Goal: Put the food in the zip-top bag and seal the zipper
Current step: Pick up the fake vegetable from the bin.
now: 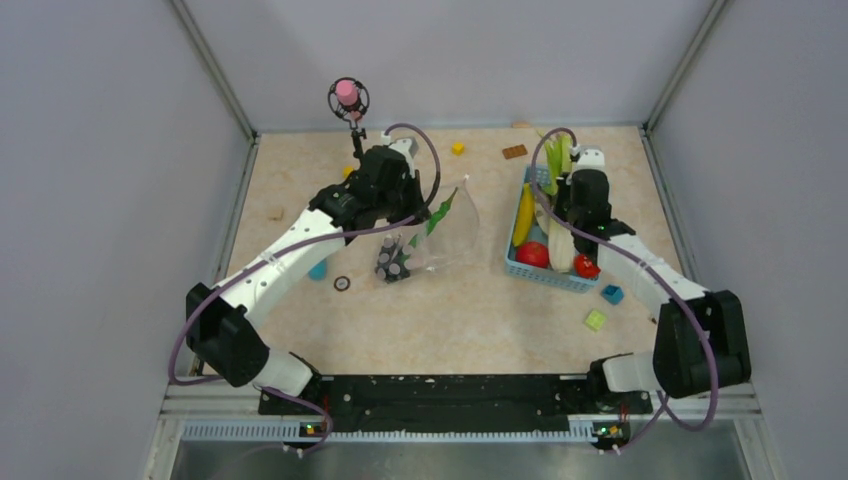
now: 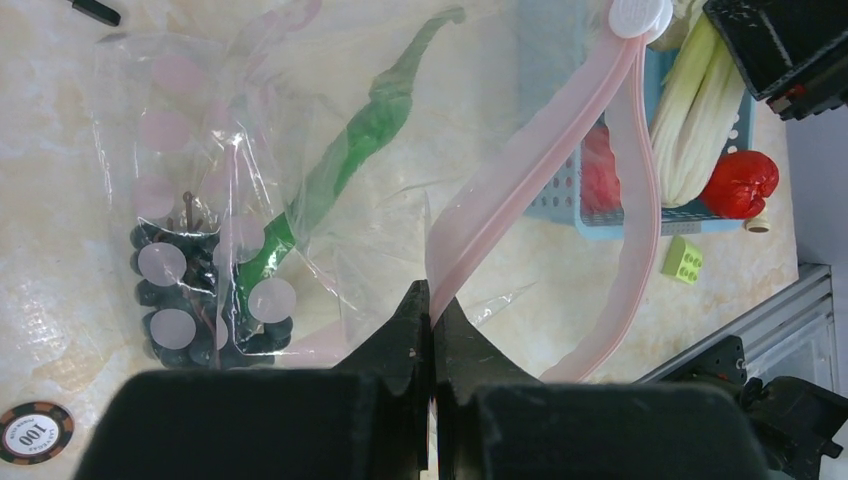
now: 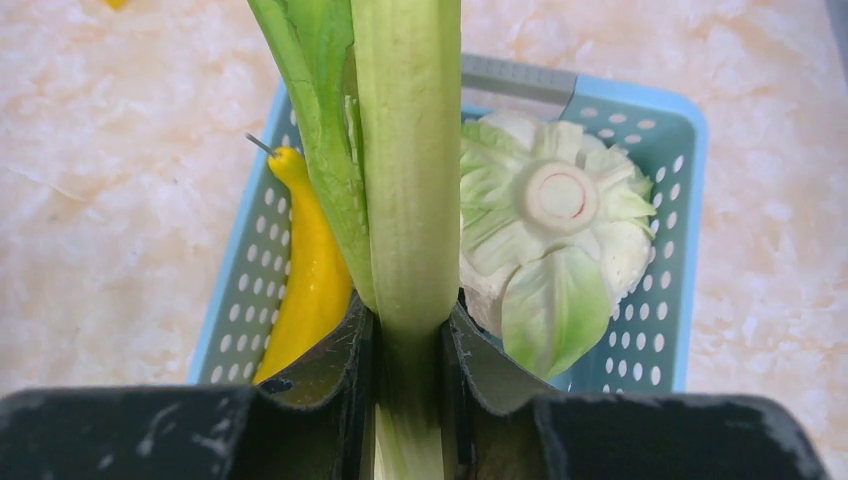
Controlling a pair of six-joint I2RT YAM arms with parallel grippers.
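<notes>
The clear zip-top bag lies at mid table with the dark grape bunch and the green pod inside. My left gripper is shut on the bag's pale pink zipper, holding the mouth up and open. My right gripper is shut on the leafy green stalks above the light-blue basket. The basket holds the yellow banana, the white-green cauliflower and red round fruits.
A poker chip lies near the bag. Small coloured blocks sit right of the basket, and more lie at the back. A pink-topped stand is behind the left arm. Grey walls enclose the table.
</notes>
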